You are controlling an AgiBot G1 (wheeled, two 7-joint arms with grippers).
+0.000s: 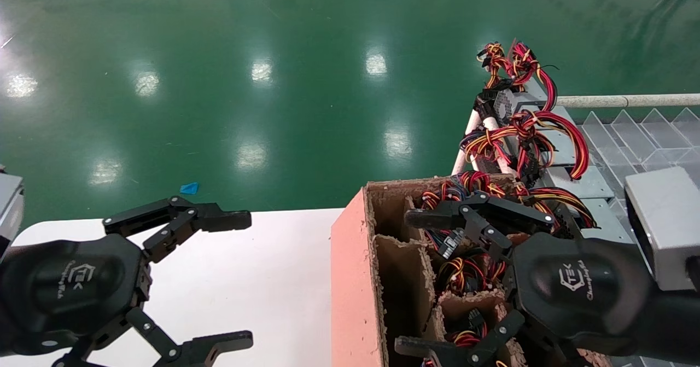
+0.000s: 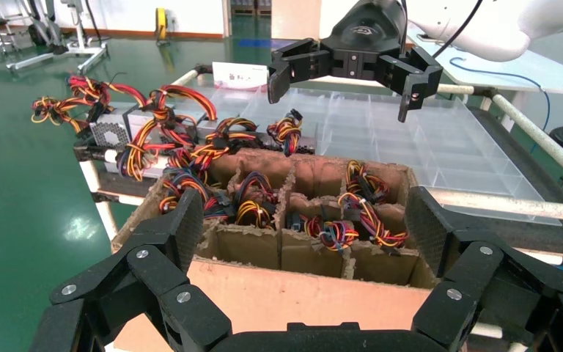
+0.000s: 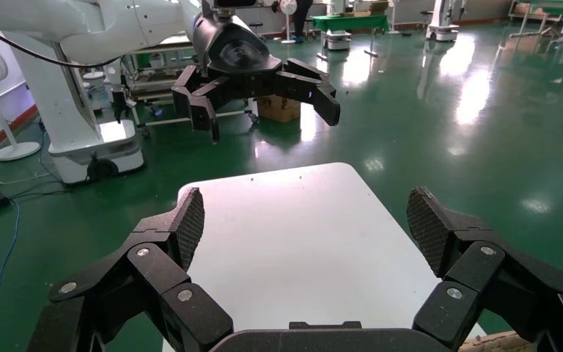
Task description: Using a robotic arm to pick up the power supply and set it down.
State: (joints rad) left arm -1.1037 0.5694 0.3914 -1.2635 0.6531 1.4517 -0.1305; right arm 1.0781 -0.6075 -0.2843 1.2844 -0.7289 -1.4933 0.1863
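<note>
Power supplies stand in the cells of a pink cardboard box; only their tied bundles of red, yellow and black wires show above the dividers. My right gripper hovers open over the box's near cells, holding nothing. In the right wrist view the right gripper faces the white table. My left gripper hangs open and empty over the white table, left of the box. In its own view the left gripper looks at the box's side.
Behind the box, grey metal boxes with long looping red cables lie on a rack. A clear plastic divided tray sits to their right, bounded by a white tube rail. Green floor lies beyond the table edge.
</note>
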